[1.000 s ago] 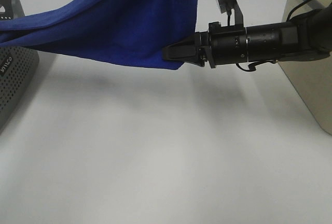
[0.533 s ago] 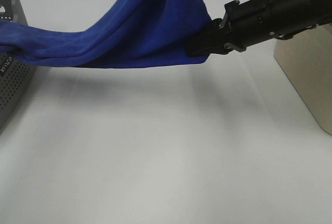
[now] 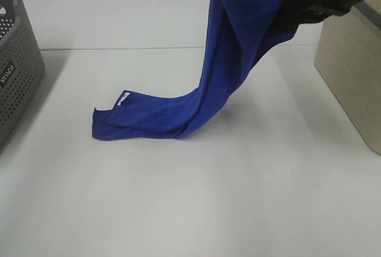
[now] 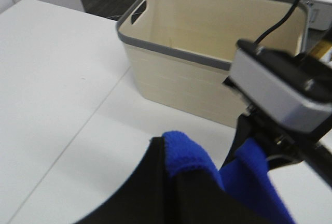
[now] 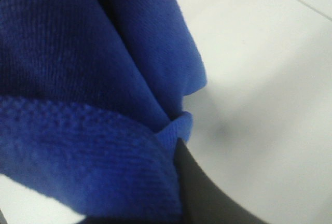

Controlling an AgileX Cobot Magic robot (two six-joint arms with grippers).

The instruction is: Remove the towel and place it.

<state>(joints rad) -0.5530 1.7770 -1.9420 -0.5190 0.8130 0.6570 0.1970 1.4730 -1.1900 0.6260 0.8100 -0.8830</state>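
The royal-blue towel (image 3: 229, 66) hangs in a long fold from the upper right of the exterior high view. Its lower end lies crumpled on the white table (image 3: 178, 197), with the small white tag (image 3: 123, 98) showing. My right gripper (image 3: 284, 24) is shut on the towel's raised part, high over the table; the right wrist view shows blue cloth (image 5: 78, 79) pinched against a black finger (image 5: 207, 198). My left gripper (image 4: 171, 182) is above the exterior view's top edge. Its wrist view shows towel (image 4: 189, 154) bunched in the black jaws.
A grey perforated basket (image 3: 18, 60) stands at the left edge. A beige basket (image 3: 351, 72) stands at the right, seen open-topped and empty in the left wrist view (image 4: 207, 27). The right arm's wrist camera (image 4: 280, 86) is close to the left gripper.
The towel's left end has come off the grey basket and dropped onto the table. My right gripper has risen up and to the right with the towel.
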